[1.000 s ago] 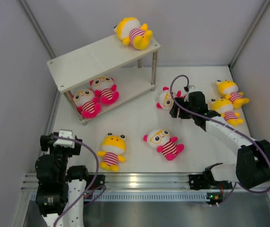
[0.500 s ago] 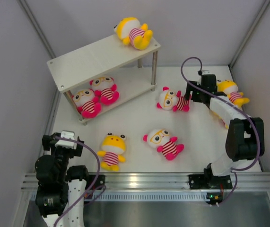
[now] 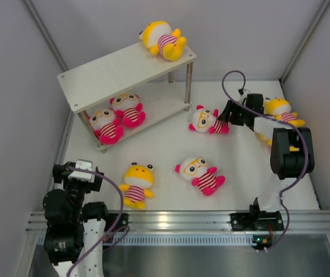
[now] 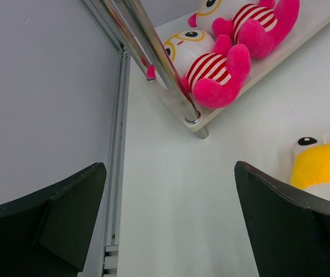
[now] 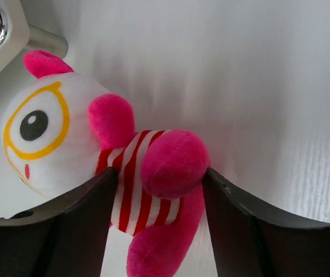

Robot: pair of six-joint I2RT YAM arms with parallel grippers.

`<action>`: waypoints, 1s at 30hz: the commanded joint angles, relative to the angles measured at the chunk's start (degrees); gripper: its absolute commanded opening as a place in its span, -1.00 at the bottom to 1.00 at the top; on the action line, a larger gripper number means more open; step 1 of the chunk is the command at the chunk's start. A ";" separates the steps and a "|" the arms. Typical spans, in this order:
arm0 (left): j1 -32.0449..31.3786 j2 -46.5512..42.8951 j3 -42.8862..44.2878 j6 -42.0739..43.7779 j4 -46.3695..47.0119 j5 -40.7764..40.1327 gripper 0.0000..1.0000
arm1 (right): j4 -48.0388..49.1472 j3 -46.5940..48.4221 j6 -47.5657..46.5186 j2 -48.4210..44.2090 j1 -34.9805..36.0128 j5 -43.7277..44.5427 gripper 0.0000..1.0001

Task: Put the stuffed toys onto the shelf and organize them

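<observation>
Two tools, one plush lot. Right tool: jaws partly apart and closed around the pink toy, one pad against the striped belly and the other against a pink leg, both touching. The grip looks light, and the toy lies flat on the counter, not lifted, near the right front post of the shelf. Handling, judged: very light, soft and squashy, not fragile, with a fuzzy cover unlikely to slip. The limbs are floppy and the head is bulkier than the body, so a hold on a leg alone would probably let it swing or pull free. The best hold is across the striped torso just under the head, close to where the pads now sit, and the jaws will need to sink into the stuffing before lifting. Left tool: jaws spread wide with nothing between them, hanging over bare counter near the shelf's left front post. Shelf stock: pink pair on the lower board, top yellow toy at the right end of the upper board, with the rest of that board bare. Loose on the counter: front yellow toy, middle pink toy and far yellow toy just behind the right tool, with a sliver of yellow showing beside that arm.
</observation>
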 commanded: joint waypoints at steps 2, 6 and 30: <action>0.80 0.86 -0.09 0.94 0.82 0.53 0.98 | 8.37 -0.09 2.61 1.96 -0.62 -6.07 0.06; 0.97 0.86 0.17 0.94 0.90 0.79 0.98 | 13.55 -4.65 8.30 -0.66 -0.62 -8.97 -1.00; 2.55 -0.72 1.49 1.21 0.90 2.72 0.98 | 35.36 -11.88 64.83 -15.90 27.41 32.83 -1.00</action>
